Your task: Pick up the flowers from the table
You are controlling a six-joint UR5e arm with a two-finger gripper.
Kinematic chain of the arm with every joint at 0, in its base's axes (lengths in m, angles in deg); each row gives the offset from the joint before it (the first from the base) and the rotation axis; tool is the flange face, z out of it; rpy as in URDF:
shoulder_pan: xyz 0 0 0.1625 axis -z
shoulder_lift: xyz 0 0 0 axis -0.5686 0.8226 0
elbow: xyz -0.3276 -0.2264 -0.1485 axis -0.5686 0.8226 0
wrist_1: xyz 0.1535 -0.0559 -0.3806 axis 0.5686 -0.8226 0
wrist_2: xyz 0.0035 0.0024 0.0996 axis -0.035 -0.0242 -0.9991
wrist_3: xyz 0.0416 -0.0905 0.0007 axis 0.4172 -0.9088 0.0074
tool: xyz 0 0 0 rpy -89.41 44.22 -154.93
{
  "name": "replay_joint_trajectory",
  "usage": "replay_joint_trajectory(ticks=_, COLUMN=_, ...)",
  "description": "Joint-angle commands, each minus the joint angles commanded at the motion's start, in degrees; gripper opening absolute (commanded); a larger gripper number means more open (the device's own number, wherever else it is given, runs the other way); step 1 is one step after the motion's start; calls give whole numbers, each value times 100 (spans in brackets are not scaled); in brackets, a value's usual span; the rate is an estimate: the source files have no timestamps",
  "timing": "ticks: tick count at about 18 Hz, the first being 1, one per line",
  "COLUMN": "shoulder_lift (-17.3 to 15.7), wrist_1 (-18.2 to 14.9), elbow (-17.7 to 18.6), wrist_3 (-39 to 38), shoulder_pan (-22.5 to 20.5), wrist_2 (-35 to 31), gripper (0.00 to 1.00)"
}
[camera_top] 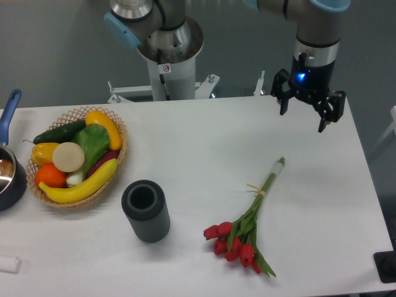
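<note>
The flowers (242,232) lie flat on the white table (204,136) at the front right: red tulip heads toward the front edge, green stems running up and right, tied with a tan band. My gripper (303,119) hangs above the table's back right part, well behind the stem ends and apart from them. Its fingers are spread open and hold nothing.
A wicker basket (117,162) of fruit and vegetables stands at the left. A dark ribbed cylinder (146,211) stands upright in front of it. A pot with a blue handle (9,170) sits at the left edge. The arm's base (168,59) rises behind the table.
</note>
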Motion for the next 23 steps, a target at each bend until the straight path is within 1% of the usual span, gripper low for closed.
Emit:
replay_joint_trajectory(ticks=3, shoulder_lift=-9, wrist_1=140, elbow=53, wrist_3=0, shoulder_pan=0, wrist_2=0, gripper=100)
replay_joint_trajectory(ticks=9, shoulder_lift=9, wrist_1=150, elbow=105, wrist_3=-123, shoulder_pan=0, wrist_2=96, gripper=100)
replay_joint_trajectory(ticks=11, shoulder_lift=35, wrist_1=150, elbow=132, wrist_3=-569, shoulder_pan=9, wrist_2=88, gripper=100)
replay_joint_trajectory(ticks=13, shoulder_lift=175, wrist_1=158, elbow=62, wrist_3=-965, shoulder_pan=52, wrist_2=97, gripper=100)
replay_joint_trajectory(ticks=15, shoulder_lift=237, wrist_1=158, elbow=61, wrist_3=-1159, shoulder_pan=149, wrist_2=97, gripper=100)
replay_joint_trajectory(ticks=16, shoulder_lift=324, wrist_1=202, elbow=70, wrist_3=-1186, shoulder_pan=202, wrist_2=105, gripper=100)
replay_joint_trajectory(ticks=19, shoulder_lift=527, wrist_1=588, elbow=105, wrist_3=-1537, shoulder_pan=430, wrist_2=88, gripper=100)
replay_joint_trajectory(ticks=23, shoulder_lift=887, wrist_1=878, elbow=114, wrist_3=-1950, shoulder_pan=676, wrist_2=70, gripper=100)
